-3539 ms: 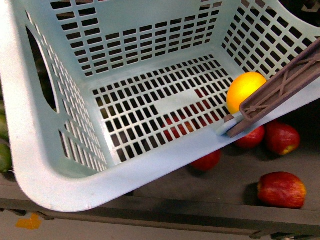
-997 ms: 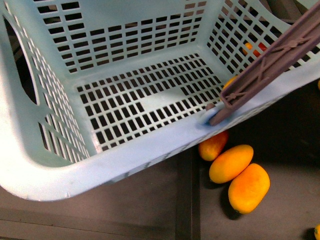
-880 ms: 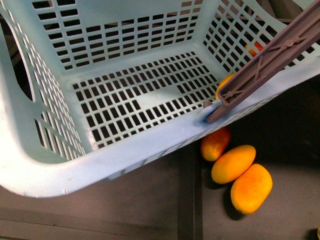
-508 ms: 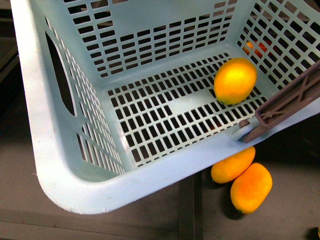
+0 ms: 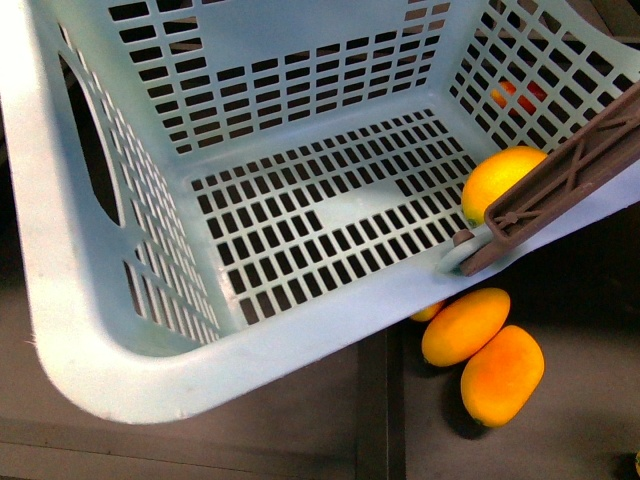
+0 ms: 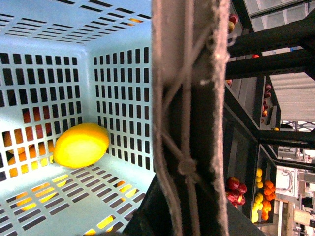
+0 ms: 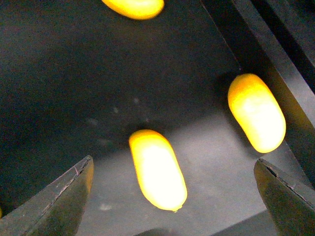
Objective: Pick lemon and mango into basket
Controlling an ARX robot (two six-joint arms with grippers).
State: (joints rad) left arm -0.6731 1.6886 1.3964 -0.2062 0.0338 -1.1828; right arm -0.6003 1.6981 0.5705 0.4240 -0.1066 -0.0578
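**1 lemon in the basket, right gripper over a mango**

We hold the basket (image 5: 250, 322) tilted, so the lemon (image 5: 495, 180) lies in its low corner, just beside the handle (image 5: 572, 172). That handle fills the left wrist view, so the left gripper probably carries the basket there, though we cannot tell how its fingers stand. The right gripper (image 7: 172, 164) is spread wide and empty. 1 mango (image 7: 157, 169) lies between its fingers (image 7: 64, 196) on the dark shelf below the basket, likely lined up for picking.
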